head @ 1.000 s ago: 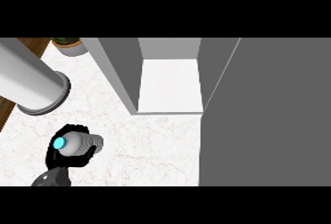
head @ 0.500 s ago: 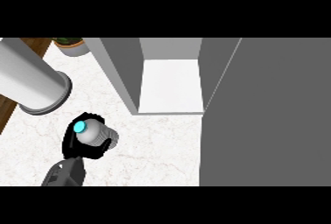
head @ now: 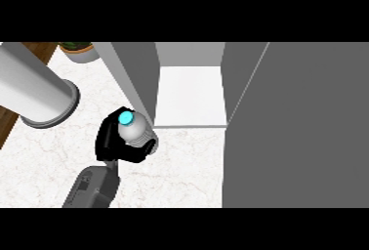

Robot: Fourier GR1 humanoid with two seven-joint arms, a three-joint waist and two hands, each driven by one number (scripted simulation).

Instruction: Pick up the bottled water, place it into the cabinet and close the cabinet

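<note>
Head view: bottled water (head: 132, 128) beside cabinet (head: 137, 78) wall.

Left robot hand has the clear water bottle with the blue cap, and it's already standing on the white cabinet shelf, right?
Not yet. In the head view the left robot hand holds the clear water bottle with the blue cap over the marble counter, just outside the white cabinet shelf.

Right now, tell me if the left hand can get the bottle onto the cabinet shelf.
Probably yes. The left hand, curled round the bottled water, is beside the cabinet's left wall, just short of the shelf. The opening looks unblocked, with the door swung aside.
</note>
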